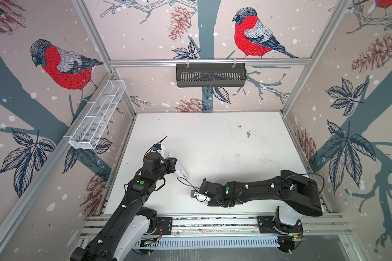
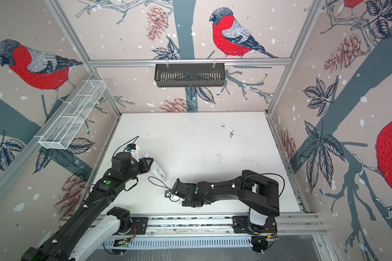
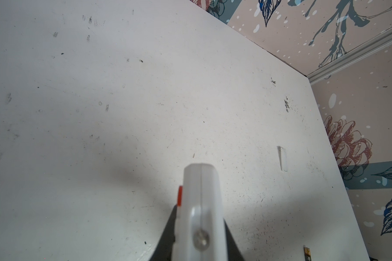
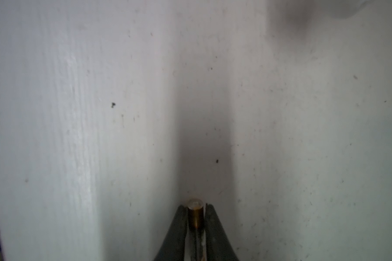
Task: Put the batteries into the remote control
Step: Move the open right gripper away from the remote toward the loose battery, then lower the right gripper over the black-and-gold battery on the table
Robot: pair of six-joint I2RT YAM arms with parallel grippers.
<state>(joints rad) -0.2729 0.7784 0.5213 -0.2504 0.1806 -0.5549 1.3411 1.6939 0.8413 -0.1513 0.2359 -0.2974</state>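
In both top views the left arm leans in from the near left corner, elbow bent, wrist turned toward the middle of the counter (image 1: 213,140). The left claw (image 1: 175,166) is clenched on the remote control (image 1: 181,171), which juts past the fingers at a slant, clear of the counter. The wrist hides the gripped end. The right arm lies low, stretched leftward from its base. The right claw (image 1: 203,184) points toward the remote control but stays apart from it. From above, its fingertips and whatever they hold are hidden under the wrist. A small white flat piece (image 1: 237,158) lies alone on the counter beyond the right arm, pale on pale and hard to make out.

In the left wrist view the remote control (image 3: 199,203) is seen edge-on and blurred. An orange button shows on one side, the dark fingers (image 3: 168,235) press both flanks, and the button face is turned away. The white flat piece (image 3: 282,159) lies farther off. A gold-and-dark stub (image 3: 307,253) is cut off by the frame edge, and too little of it shows to say what it is.

In the right wrist view the right claw (image 4: 195,209) grasps a battery (image 4: 195,217). The gold-banded end pokes just past the tips, and the rest is lost between the fingers. The counter beneath is out of focus, so I cannot tell whether the battery touches it.
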